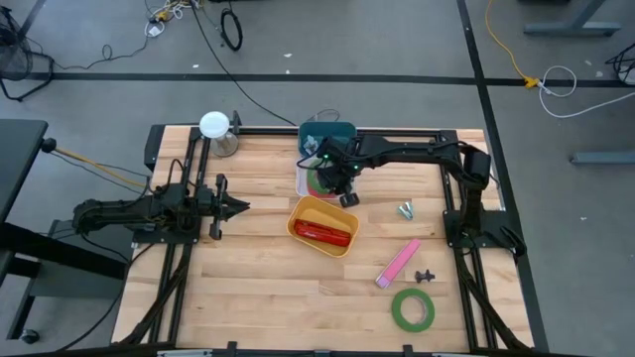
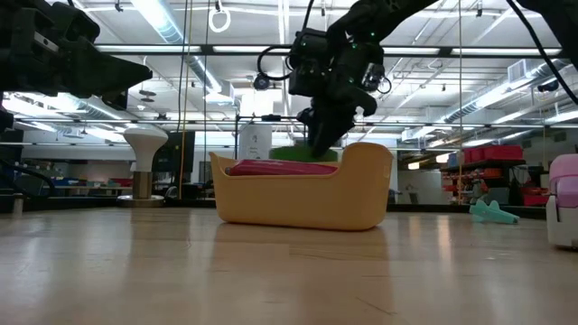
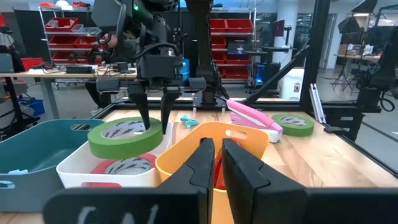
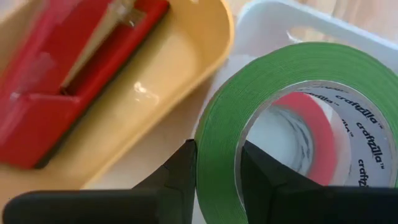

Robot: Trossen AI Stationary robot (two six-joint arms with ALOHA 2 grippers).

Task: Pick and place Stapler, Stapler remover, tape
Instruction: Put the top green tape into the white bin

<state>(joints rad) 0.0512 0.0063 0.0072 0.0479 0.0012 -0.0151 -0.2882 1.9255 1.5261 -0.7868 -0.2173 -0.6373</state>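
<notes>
nearest me, on the front right of the table [image 1: 248,307], lies a second green tape roll [image 1: 412,310], flat and not yet picked, with a pink stapler [image 1: 398,263] and a small dark stapler remover [image 1: 426,275] just beyond it. mid-table stands the yellow bin [image 1: 322,225], already holding a red stapler [image 1: 323,233] laid lengthwise. just behind it, touching or nearly so, is the white bin [image 3: 74,171], where a red tape roll [image 3: 124,167] lies flat. my right gripper [image 1: 337,177] hangs over that white bin, its fingers pinching the wall of a green tape roll [image 3: 121,137], one finger inside the open centre and one outside. i judge that grip suits a flat ring and keeps it level for lowering onto the red roll. a teal bin [image 1: 332,134] sits farther back. my left gripper [image 1: 236,206] waits at the table's left side, fingers pressed together, clear of the work.
</notes>
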